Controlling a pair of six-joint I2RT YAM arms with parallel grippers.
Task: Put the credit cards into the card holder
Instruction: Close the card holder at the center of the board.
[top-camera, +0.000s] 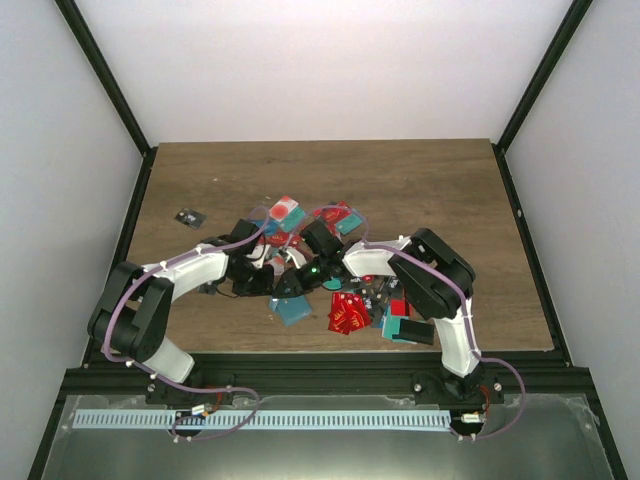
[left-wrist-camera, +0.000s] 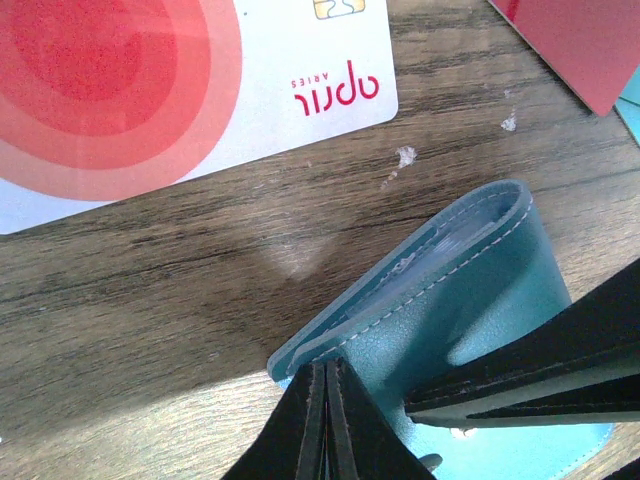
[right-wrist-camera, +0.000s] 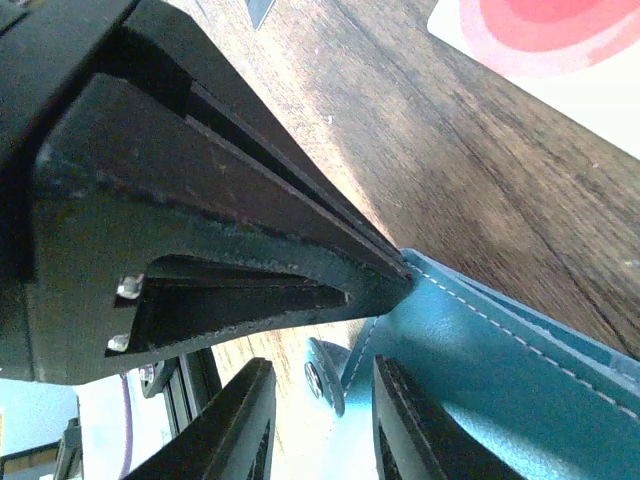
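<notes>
The teal card holder (left-wrist-camera: 470, 290) lies on the wood, its stitched edge facing the left wrist camera. My left gripper (left-wrist-camera: 328, 368) is shut, with its tips pinching the holder's far edge. Its dark fingers (right-wrist-camera: 250, 230) fill the upper left of the right wrist view and touch the card holder (right-wrist-camera: 500, 370) there. My right gripper (right-wrist-camera: 325, 425) stands open over the holder. The holder's snap tab (right-wrist-camera: 325, 375) lies loose between the jaws. A white credit card with a red blot (left-wrist-camera: 200, 90) lies just beyond, and a red card (left-wrist-camera: 580, 40) lies to its right. From above, most of the holder shows just below the grippers.
Red cards (top-camera: 348, 312), teal pieces (top-camera: 293, 308) (top-camera: 405, 328) and black cases are heaped mid-table around both grippers. A small dark item (top-camera: 187, 216) lies apart at the left. Black frame posts border the table sides.
</notes>
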